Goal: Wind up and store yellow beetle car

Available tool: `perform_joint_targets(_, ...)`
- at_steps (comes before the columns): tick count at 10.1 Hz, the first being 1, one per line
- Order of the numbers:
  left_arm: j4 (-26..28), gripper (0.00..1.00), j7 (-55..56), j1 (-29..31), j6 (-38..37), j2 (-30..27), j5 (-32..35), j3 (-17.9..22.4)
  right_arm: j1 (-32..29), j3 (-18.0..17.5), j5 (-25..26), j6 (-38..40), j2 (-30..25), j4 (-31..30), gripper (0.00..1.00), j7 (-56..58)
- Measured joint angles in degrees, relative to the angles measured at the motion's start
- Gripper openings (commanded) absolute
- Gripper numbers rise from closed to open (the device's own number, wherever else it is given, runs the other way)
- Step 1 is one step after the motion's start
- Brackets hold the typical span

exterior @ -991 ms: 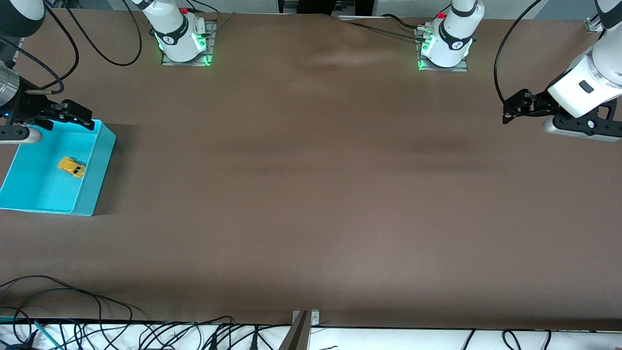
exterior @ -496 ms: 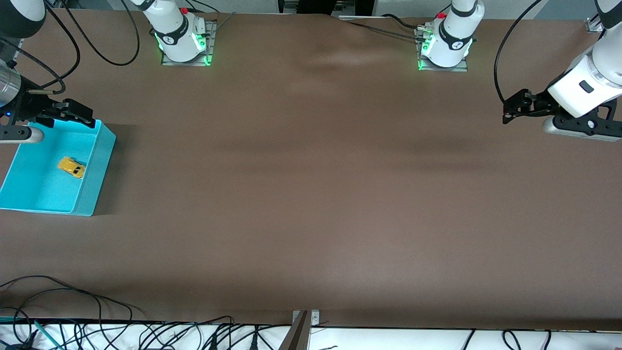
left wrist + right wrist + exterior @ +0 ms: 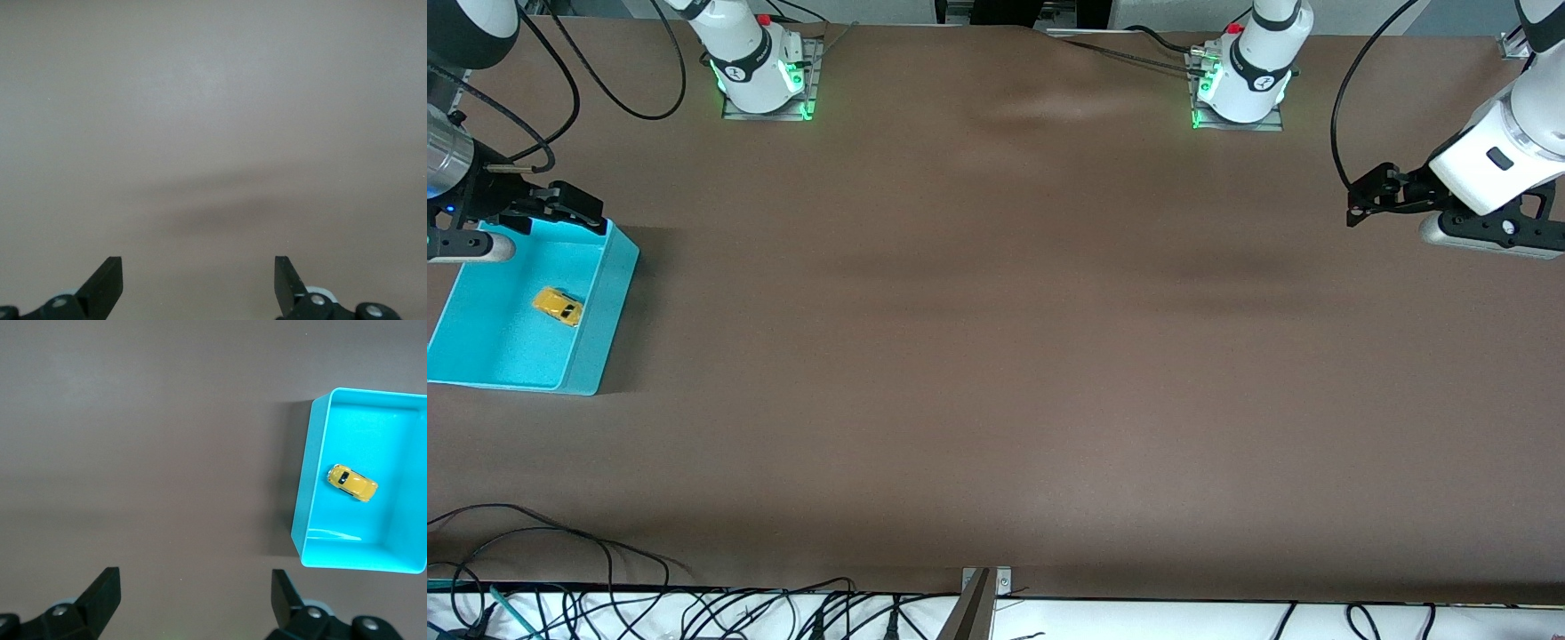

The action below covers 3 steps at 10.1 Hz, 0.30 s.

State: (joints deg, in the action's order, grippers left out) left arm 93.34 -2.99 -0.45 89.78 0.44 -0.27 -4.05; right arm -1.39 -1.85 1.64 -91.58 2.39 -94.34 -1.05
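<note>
Front view, yellow beetle car (image 3: 559, 306) inside turquoise bin (image 3: 601, 320), both tools empty

— Where do we find the tiny orange-yellow toy beetle car (image 3: 559, 306) with the rounded body and dark windows?

— We see it resting on the floor of the open turquoise plastic bin (image 3: 609, 293), at the right arm's end of the brown surface (image 3: 996, 356).

— How does it sit?

— Upright on its wheels, we'd say, roof up, turned at a slant to the bin's walls. In the right wrist view the car (image 3: 352, 483) lies apart from every wall, nothing touching it.
</note>
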Motion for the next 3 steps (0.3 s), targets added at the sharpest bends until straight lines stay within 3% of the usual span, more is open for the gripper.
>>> perform_joint_targets(3, 0.00, 1.00, 0.00, 0.00, 0.00, 0.00, 0.00, 0.00, 0.30, -0.06, 0.00, 0.09, 0.18, 0.00, 1.00, -3.59)
